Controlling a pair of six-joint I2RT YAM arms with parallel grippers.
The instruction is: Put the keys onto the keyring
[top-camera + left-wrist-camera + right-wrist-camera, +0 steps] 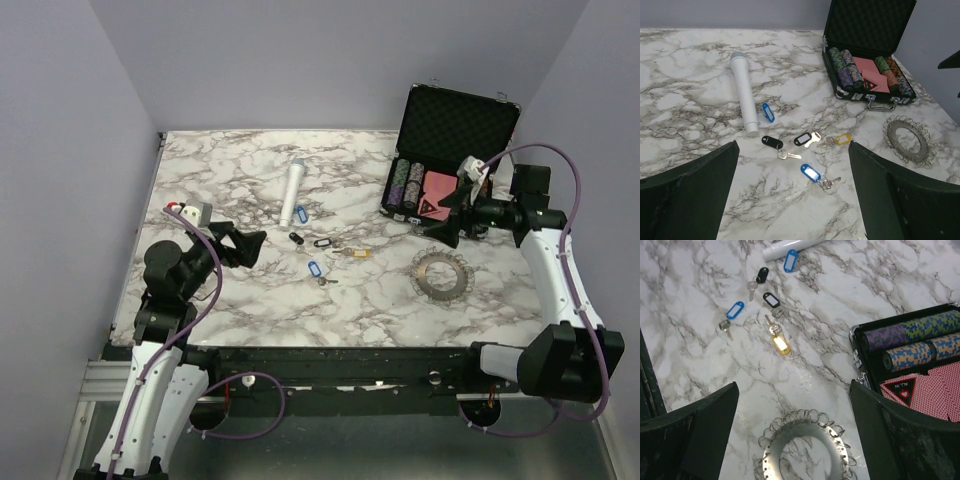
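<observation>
Both arms are hovering over the white, grey-veined marble table (pixel 200 180), one at each side. The left gripper (pixel 252 241) is standing with its jaws spread as wide as they go. It is grasping nothing and is pointing toward the middle of the table. The right gripper (pixel 430 222) is gaping just as wide and is also carrying nothing. It is hanging just in front of the open black foam-lined case (pixel 870 25), above the table's right part.

The small metal keys with oblong plastic tags (pixel 322 242) are lying loose in a scatter near the centre of the table, between the two grippers. One blue-tagged key (pixel 768 112) is resting just beside the lower end of a long white plastic cylinder (pixel 745 95). A plain black-tagged key (pixel 772 142) and a black-tagged key with a white label (pixel 802 138) are sitting side by side below it. A yellowish-gold-tagged key (pixel 781 345) is lying to their right, nearest the ring. A second blue-tagged key (pixel 810 173) is lying closest to the arms' bases.

The large silvery-grey metal keyring with a jagged wire fringe and hollow centre (pixel 771 452) is lying flat on the table, right of the keys and apart from them all. It is sitting under the right gripper and in front of the case. The case is holding rows of striped poker chips (pixel 845 67) and red playing cards (pixel 867 72).
</observation>
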